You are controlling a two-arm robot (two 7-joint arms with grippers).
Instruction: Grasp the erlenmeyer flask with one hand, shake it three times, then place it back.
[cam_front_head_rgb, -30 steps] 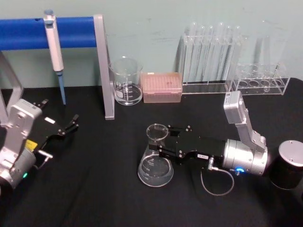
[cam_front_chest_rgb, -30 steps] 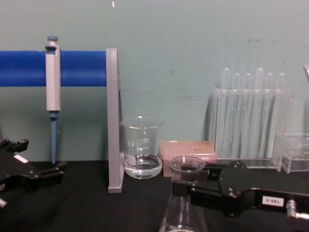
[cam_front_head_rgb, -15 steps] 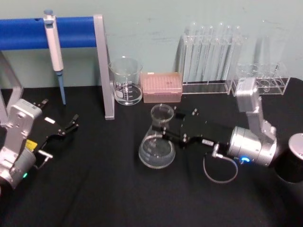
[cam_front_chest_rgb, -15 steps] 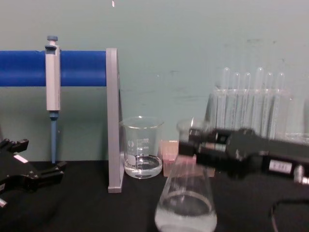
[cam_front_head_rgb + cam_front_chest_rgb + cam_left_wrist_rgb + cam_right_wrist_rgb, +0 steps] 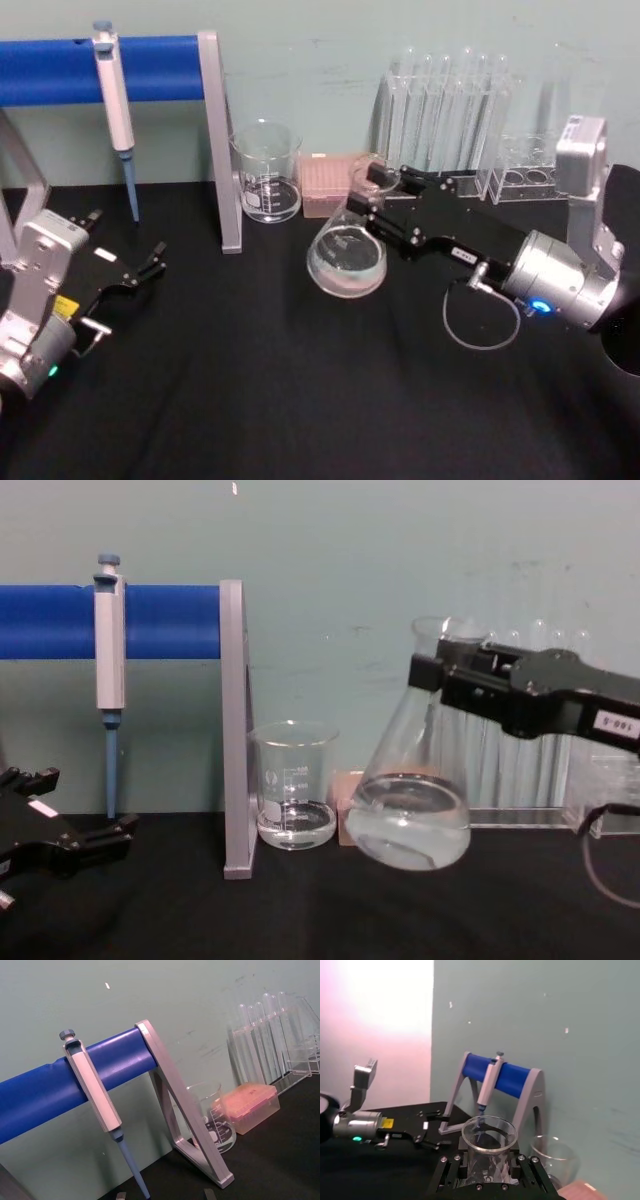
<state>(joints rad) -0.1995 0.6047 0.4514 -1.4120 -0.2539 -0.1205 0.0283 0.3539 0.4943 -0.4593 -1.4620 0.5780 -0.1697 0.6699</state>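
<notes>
Right gripper [image 5: 437,672] clamps erlenmeyer flask [image 5: 410,815] by neck, aloft, tilted. Hard shake could slip glass or strike beaker [image 5: 293,785] at 10 o'clock. Left gripper [image 5: 135,272] parked, 8 o'clock.

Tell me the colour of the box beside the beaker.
Pink; the box shows best in the left wrist view.

Erlenmeyer flask [image 5: 408,805] right of beaker [image 5: 294,790]
</notes>
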